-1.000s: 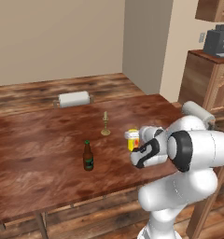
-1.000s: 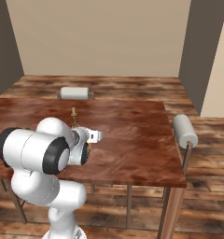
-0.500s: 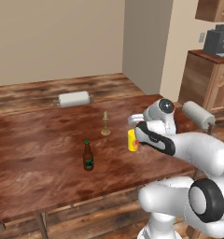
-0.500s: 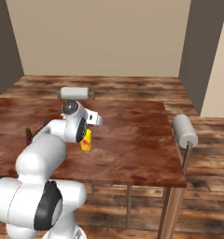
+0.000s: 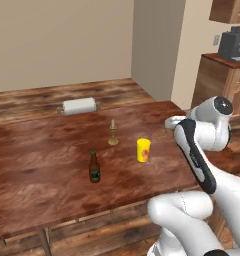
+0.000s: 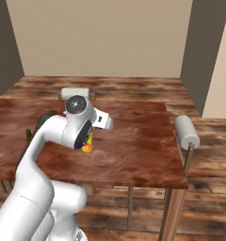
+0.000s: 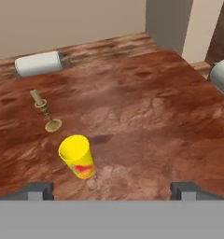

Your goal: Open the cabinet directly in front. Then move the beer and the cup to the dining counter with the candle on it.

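Standing upright on the bench [image 5: 37,165], the cup [image 7: 77,156] sits just beside the candle [image 7: 45,111], with the beer [image 5: 94,167] near it. The hand [image 7: 111,189] hangs to the right of the cup, fingers spread wide, gripping nothing.

In the right base view the white arm hides most of the cup [image 6: 88,144] and the beer [image 6: 28,135].
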